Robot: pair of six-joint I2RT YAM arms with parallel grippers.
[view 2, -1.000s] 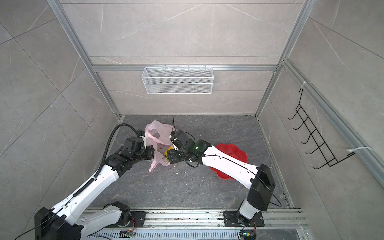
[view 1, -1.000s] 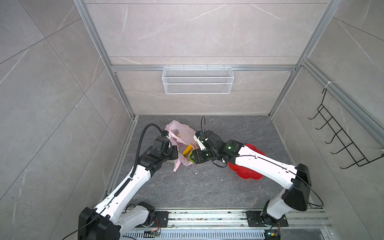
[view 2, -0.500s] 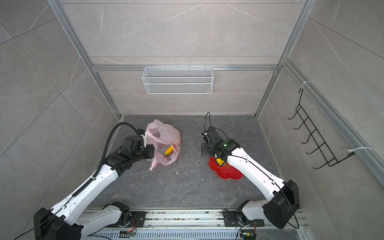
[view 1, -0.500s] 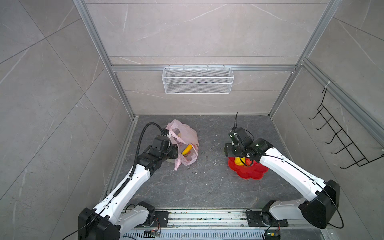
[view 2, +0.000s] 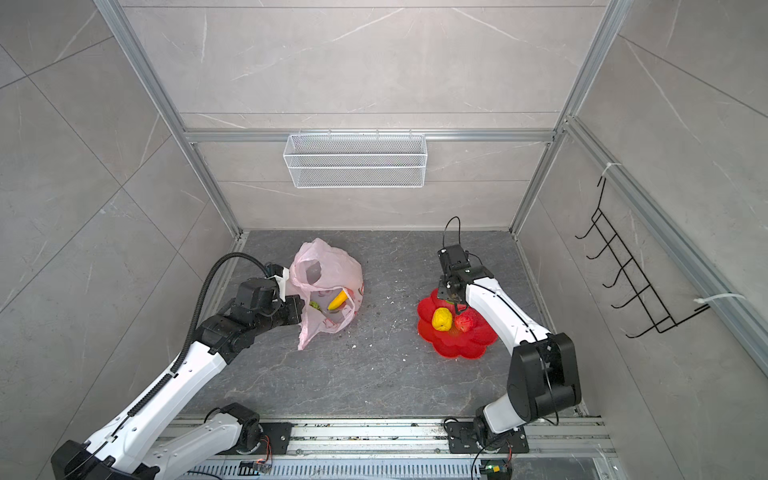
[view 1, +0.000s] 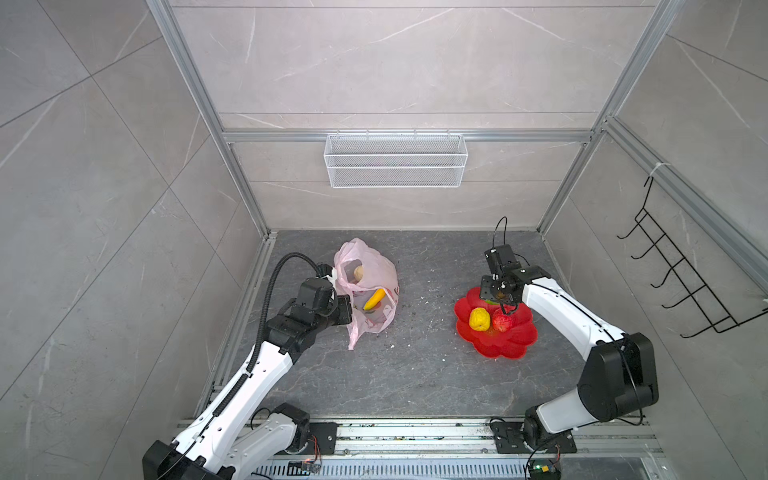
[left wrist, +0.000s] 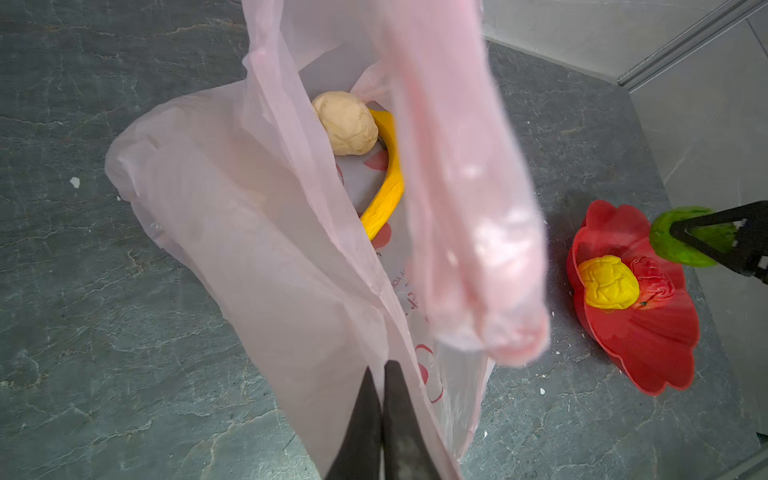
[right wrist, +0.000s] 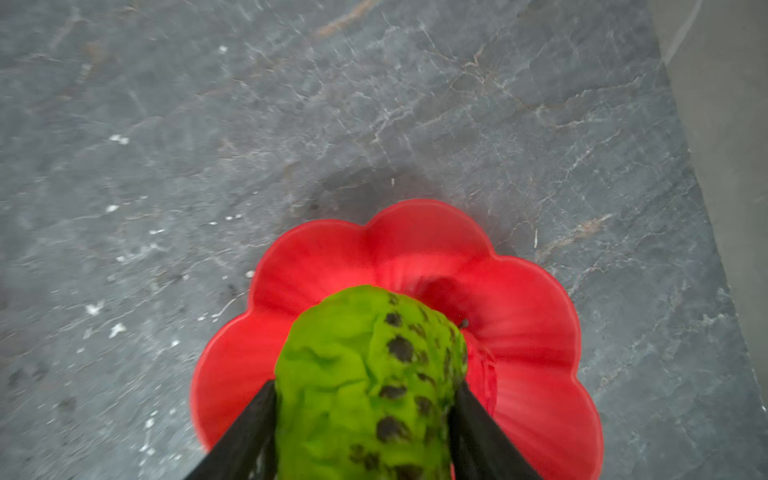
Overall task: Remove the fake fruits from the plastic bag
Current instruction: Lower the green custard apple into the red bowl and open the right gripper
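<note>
The pale-pink plastic bag stands at the left with its mouth held up. My left gripper is shut on its rim. Inside it lie a yellow banana and a cream lump; a bit of green shows too. My right gripper is shut on a bumpy green fruit, hanging over the far rim of the red flower plate. A yellow lump and a small red fruit lie on the plate.
A white wire basket hangs on the back wall and a black hook rack on the right wall. Tiled walls close in the grey floor on three sides. The arms' base rail runs along the front.
My right arm has swung from the bag's mouth across to the red plate, carrying the green fruit. The left gripper has kept its hold on the bag.
</note>
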